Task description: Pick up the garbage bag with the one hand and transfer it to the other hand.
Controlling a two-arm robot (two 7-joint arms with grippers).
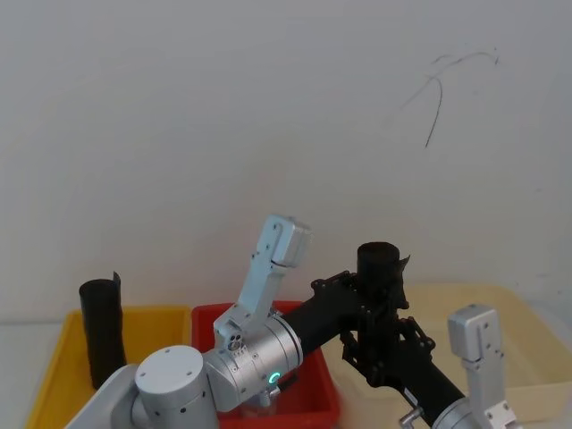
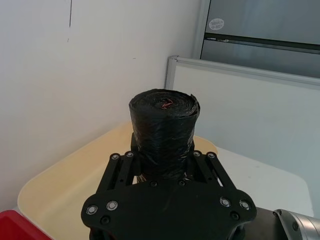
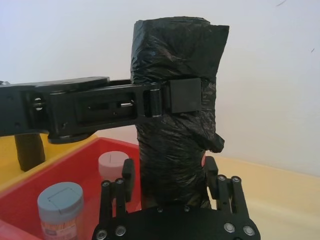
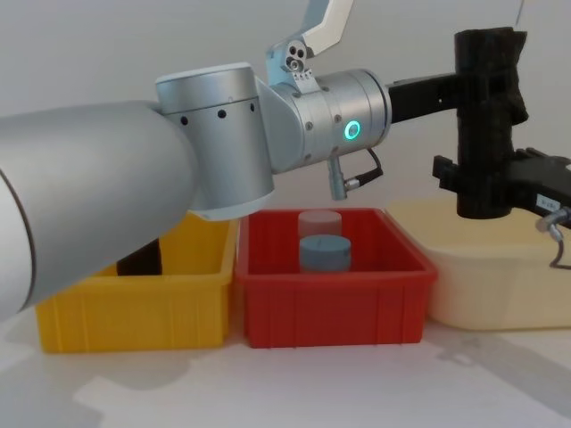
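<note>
A spare roll (image 1: 103,331) stands in the yellow bin (image 4: 134,308), out of the exchange. Two jars sit in the red bin (image 4: 335,308); the side print on the blue-grey jar (image 3: 60,202) is too small to read. Above, the left gripper (image 2: 163,162) is clenched on the upper part of the garbage bag (image 4: 486,134), holding it upright in the air so its lower end is free to take. The right gripper (image 3: 169,172) straddles that lower end above the cream bin (image 4: 486,285). I cannot tell whether it has clamped. The handover looks about midway.
</note>
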